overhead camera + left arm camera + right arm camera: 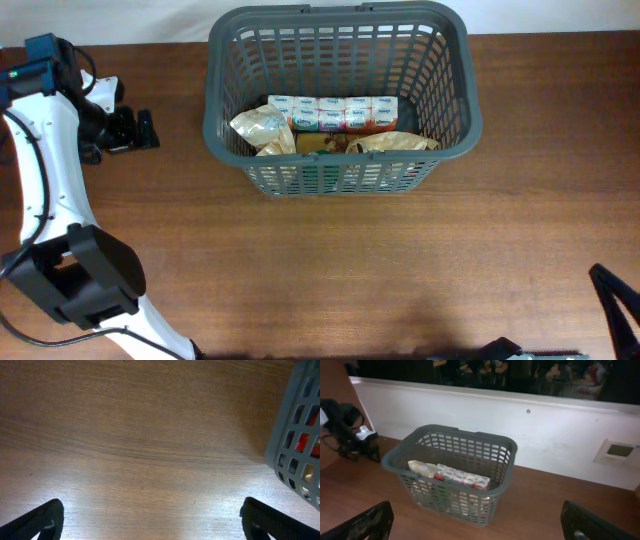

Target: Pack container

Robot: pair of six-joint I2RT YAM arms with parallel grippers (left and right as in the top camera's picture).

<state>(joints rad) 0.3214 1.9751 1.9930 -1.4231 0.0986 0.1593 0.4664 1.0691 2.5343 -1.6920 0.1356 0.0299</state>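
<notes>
The container [220, 120] is a dark grey slotted basket at the table's back middle. It holds a row of white-and-red packs [332, 113] and crumpled tan bags [262, 128]. My left gripper [135, 130] is open and empty, low over bare table to the left of the basket. In the left wrist view [150, 515] the basket's corner [295, 435] shows at the right. My right gripper [475, 527] is open and empty. It is held back from the basket [395, 460] and looks at it from the near right. Only a dark part of the right arm [615, 300] shows overhead.
A white wall [560, 440] runs behind the table's far edge. The left arm's white links [40, 170] and dark base [85, 275] stand along the left side. Brown wooden tabletop [350, 270] lies in front of the basket.
</notes>
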